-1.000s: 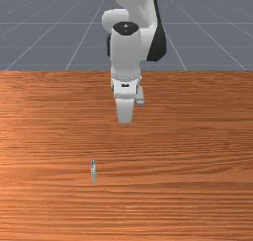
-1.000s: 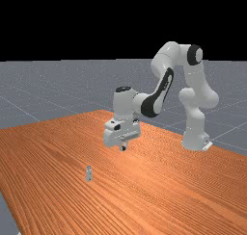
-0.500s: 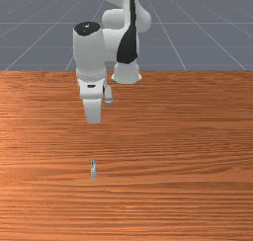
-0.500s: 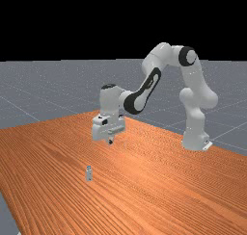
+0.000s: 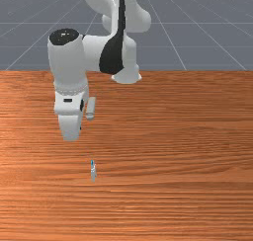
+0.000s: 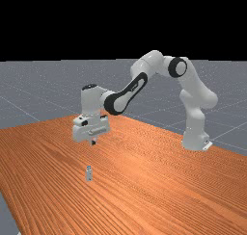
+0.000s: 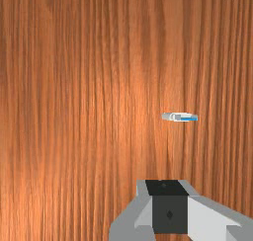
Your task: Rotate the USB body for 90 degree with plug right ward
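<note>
Nearest to the camera in the front view, in the lower left part of the frame, there is the USB body (image 5: 93, 172), resting on the wooden counter (image 5: 173, 195). It looks very narrow there, with its long side running from near to far and a blue part (image 5: 92, 162) at the farther end. I cannot make out with certainty which end carries the plug. In the far view it is at the lower left of centre, small and pale, with dark marks too tiny to read. Behind and above it in that view is the tool (image 6: 93, 142), in the air and apart from the USB body. I cannot tell whether the tool is spread or pressed together; in the front view its tip is hidden behind the white end of the arm (image 5: 69, 111), at the left of the frame. Beside this end is a small grey piece (image 5: 90, 108), which I cannot identify. In the wrist view the tool (image 7: 169, 205) is cut by the border, and the USB body is near it, with wood between them. Farther back, the upper arm is cut off by the front view's top edge. In the far view the base (image 6: 195, 137) is at the right, with the grey floor (image 6: 29, 89) behind the counter, and black above it.
</note>
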Motion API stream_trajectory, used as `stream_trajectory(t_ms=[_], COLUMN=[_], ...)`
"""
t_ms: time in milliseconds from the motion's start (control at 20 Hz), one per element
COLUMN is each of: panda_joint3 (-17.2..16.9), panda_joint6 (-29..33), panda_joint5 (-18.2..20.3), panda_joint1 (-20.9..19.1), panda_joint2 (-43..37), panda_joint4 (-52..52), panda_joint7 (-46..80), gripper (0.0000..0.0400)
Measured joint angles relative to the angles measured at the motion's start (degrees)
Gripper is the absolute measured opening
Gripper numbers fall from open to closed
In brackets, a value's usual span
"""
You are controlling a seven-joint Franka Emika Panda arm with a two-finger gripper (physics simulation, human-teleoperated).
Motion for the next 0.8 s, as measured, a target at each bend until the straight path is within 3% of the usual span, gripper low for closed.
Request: stream_trajectory(t_ms=[50, 400, 700, 800], panda_joint3=[-0.03, 0.14, 0.25, 0.56], panda_joint6=[-2.99, -5.95, -6.34, -3.61], panda_joint5=[-0.13, -0.04, 0.01, -0.06], panda_joint1=[0.1, 0.22, 0.0, -0.19], panda_joint2=[2.18, 9.67, 12.81, 12.65], panda_joint4=[4.07, 14.23, 18.08, 16.21], panda_joint7=[0.21, 0.68, 0.35, -0.96], gripper=[0.0, 0.0, 0.0, 0.0])
